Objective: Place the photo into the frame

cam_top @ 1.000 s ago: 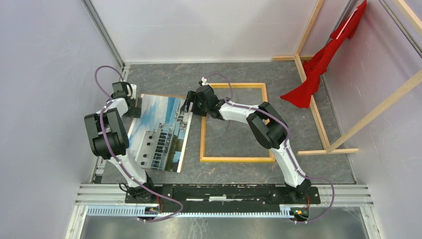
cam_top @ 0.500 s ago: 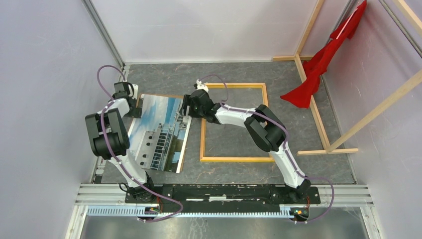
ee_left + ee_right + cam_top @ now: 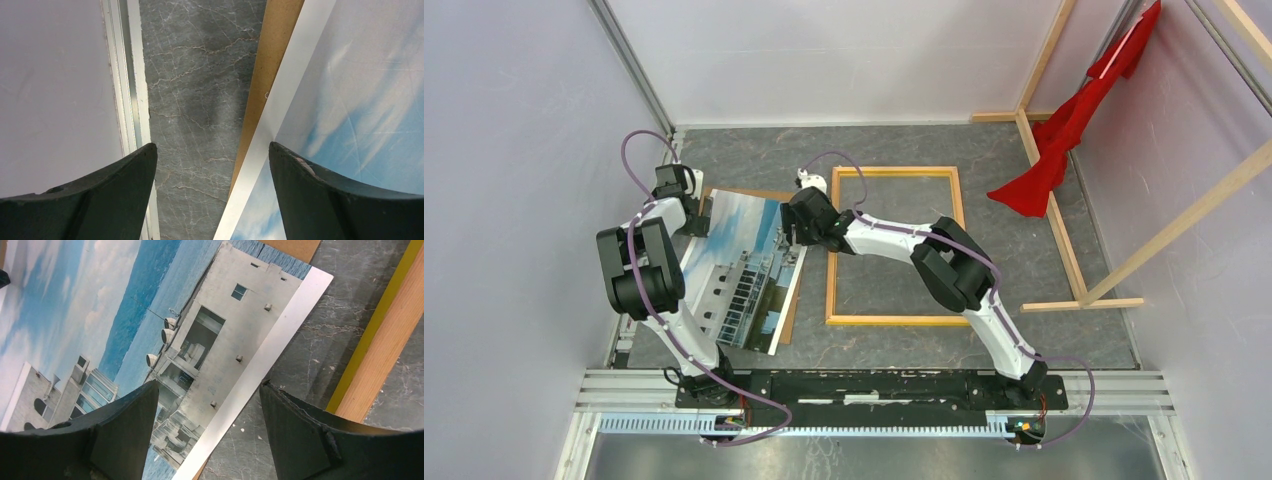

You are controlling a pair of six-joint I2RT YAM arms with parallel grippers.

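Observation:
The photo (image 3: 744, 268), a white building against blue sky, lies face up at the left of the floor on a brown backing sheet (image 3: 790, 315). The frame (image 3: 894, 320) lies flat to its right; its rail shows light wood with a yellow edge (image 3: 385, 350). My left gripper (image 3: 692, 215) is open at the photo's far left edge, its jaws either side of the white border (image 3: 212, 165). My right gripper (image 3: 792, 232) is open and empty, its jaws either side of the photo's right border (image 3: 210, 405). The photo fills the left and middle of the right wrist view (image 3: 150, 315) and shows in the left wrist view (image 3: 360, 100).
Bare wooden beams (image 3: 1064, 240) with a red cloth (image 3: 1064, 130) stand at the right. White walls close in the left and the back. A metal wall rail (image 3: 125, 75) runs close beside my left gripper. An aluminium rail (image 3: 874, 385) carries the arm bases.
My right gripper has shifted a little and turned at the photo's right edge. The photo has turned a little, and more backing shows beside it. The left arm has barely moved.

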